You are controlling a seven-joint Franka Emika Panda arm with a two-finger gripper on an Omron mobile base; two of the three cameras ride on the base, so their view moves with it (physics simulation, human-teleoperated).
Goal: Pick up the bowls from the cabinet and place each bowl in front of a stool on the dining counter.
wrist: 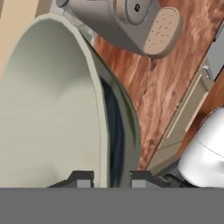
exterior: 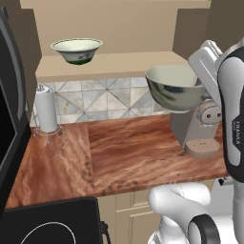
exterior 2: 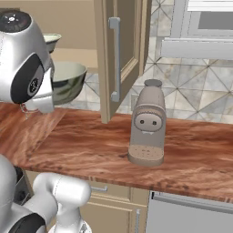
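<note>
The gripper (wrist: 105, 178) is clamped on the rim of the deeper bowl (exterior: 174, 88), 1 fingertip inside the wall and 1 outside, holding it in the air above the wooden counter (exterior: 128, 152), just beside the coffee machine (exterior 2: 148, 125). Glazed ceramic like this is probably stiff, slippery, fairly heavy and breakable, so a rim pinch looks the only practical hold. The 2nd bowl (exterior: 76, 50) sits on the cabinet shelf (exterior: 114, 64). A paper towel roll (exterior: 46, 110) stands by the tiled wall.

Kitchen, wood-grain counter (exterior: 128, 152), tiled backsplash (exterior: 95, 102), coffee machine (exterior 2: 147, 129)
</note>
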